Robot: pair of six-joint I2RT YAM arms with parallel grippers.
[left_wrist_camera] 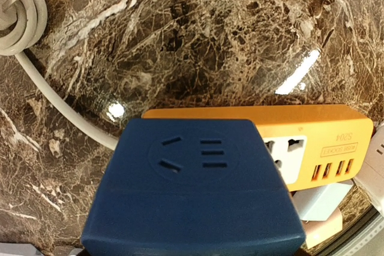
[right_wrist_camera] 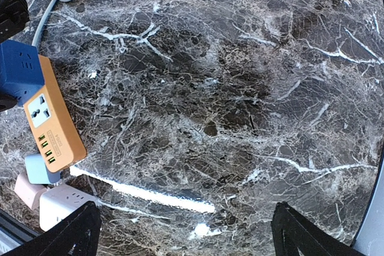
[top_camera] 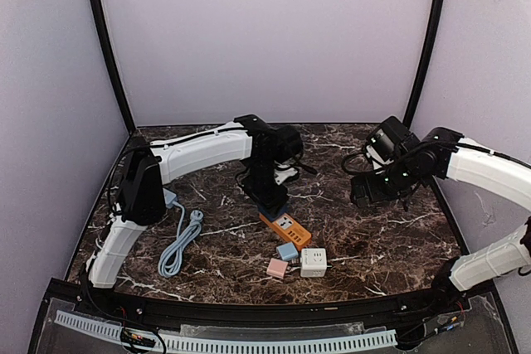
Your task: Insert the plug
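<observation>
- One dark marble table (top_camera: 398, 246) carries everything. Black frame posts and pale walls surround it.
- Two arms: left arm (top_camera: 199, 151) reaches in to mid-frame of the top view. Right arm (top_camera: 489, 167) is bent at the right side, well apart from the work.
- Left gripper (top_camera: 270, 198) points down over the upper-left end of the strip. The right wrist view shows black fingers on either side of the blue block, so I read it as clamped on the blue block.
- Right gripper (right_wrist_camera: 186, 232) has its fingers spread wide, holds nothing, and hangs over bare marble.
- Orange power strip (top_camera: 288, 230) lies flat. Its long axis runs upper left to lower right in the top view. A free socket and USB ports show on the lower-right part.
- Blue adapter (left_wrist_camera: 192, 190), the thing to plug in, sits directly under the left gripper at the strip's upper-left end, touching or just above it. The prongs are hidden, so I cannot tell whether it is seated.
- Key relation: the adapter is straight below the left hand and over the strip's end socket, so the move looks like a straight push down. The left arm is far nearer. The right could brace the strip's free end, which lies to its left.
- Pale cord (top_camera: 178, 246) is coiled at lower left and leads to a pale block at the table's left.
- Three small cubes sit beside the strip's lower-right end: white cube (top_camera: 313, 263), pale blue cube (top_camera: 287, 250), pink cube (top_camera: 276, 269).
</observation>
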